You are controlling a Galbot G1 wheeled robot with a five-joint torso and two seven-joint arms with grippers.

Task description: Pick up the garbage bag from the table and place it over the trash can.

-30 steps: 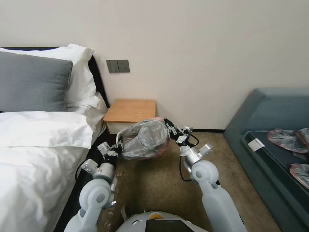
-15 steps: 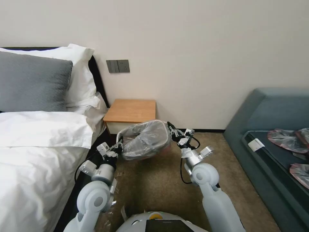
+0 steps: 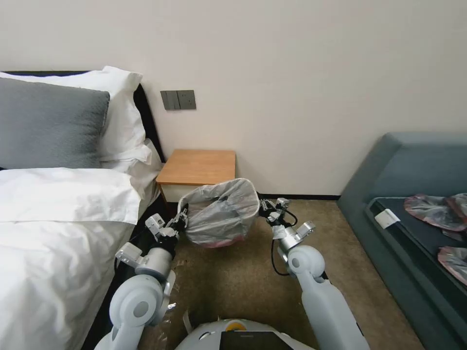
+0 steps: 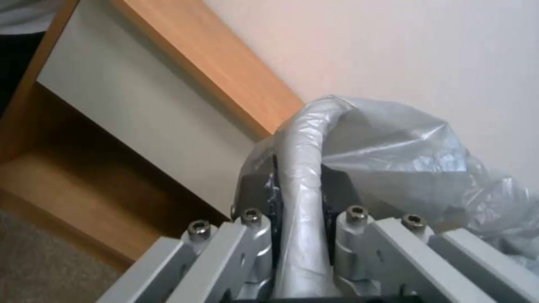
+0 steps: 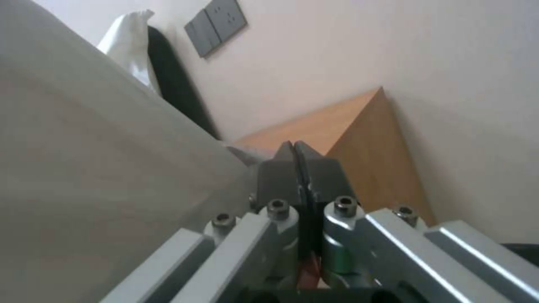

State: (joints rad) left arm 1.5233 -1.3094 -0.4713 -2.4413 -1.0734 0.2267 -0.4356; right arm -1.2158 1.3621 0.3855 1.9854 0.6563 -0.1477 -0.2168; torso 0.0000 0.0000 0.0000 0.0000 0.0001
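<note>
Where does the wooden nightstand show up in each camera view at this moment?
Head view: the table stands centre, against the wall, just behind the garbage bag.
Left wrist view: the table's top edge, drawer front and shelf lie beyond the left claw.
Right wrist view: the tabletop is a wooden wedge beyond the shut right claw.
Shared landmark: the cream wall behind the table.

A plain cream wall (image 3: pixel 301 73) fills the back from 10 to 2 o'clock, with a grey switch plate (image 3: pixel 178 99) set in it at about 11. At 9 o'clock stands a bed (image 3: pixel 53 228) in white linen, with a grey pillow (image 3: pixel 46 124) leaning on a white one. Brown carpet (image 3: pixel 233 282) covers the floor at 6. At 3 o'clock sits a blue-grey sofa (image 3: pixel 413 160) with a dark seat.
</note>
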